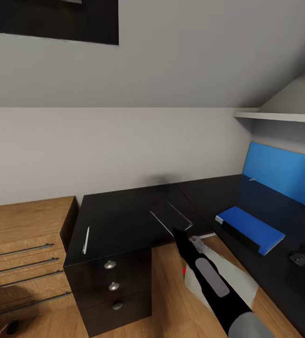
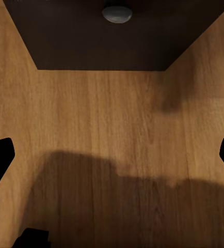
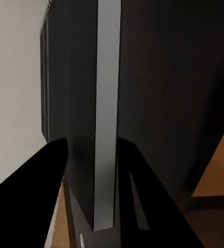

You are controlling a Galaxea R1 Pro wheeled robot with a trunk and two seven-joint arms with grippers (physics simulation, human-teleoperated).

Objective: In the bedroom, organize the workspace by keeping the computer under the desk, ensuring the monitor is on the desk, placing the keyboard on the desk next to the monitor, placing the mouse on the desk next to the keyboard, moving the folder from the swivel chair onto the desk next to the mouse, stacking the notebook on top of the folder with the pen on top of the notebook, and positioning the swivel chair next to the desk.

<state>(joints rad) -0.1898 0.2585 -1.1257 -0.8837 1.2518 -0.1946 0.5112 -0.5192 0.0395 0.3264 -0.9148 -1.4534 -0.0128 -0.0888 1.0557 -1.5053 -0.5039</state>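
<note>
**Notebook gripped at the desk corner**

The right gripper (image 3: pixel 91 170) is clamped on the dark flat notebook with a pale edge (image 1: pixel 171 217), held tilted at the inner corner of the glossy black L-shaped desk (image 1: pixel 119 211). The right arm is stretched forward and up from near right. The left gripper (image 2: pixel 112 155) is spread wide above the wood floor (image 2: pixel 91 113). The thin silvery pen (image 1: pixel 86 240) lies left; the bright blue folder (image 1: pixel 253 227) and small dark mouse (image 1: pixel 299 257) lie right.

Glossy black desk (image 1: pixel 124 211); wood-grain floor (image 2: pixel 112 134)
</note>
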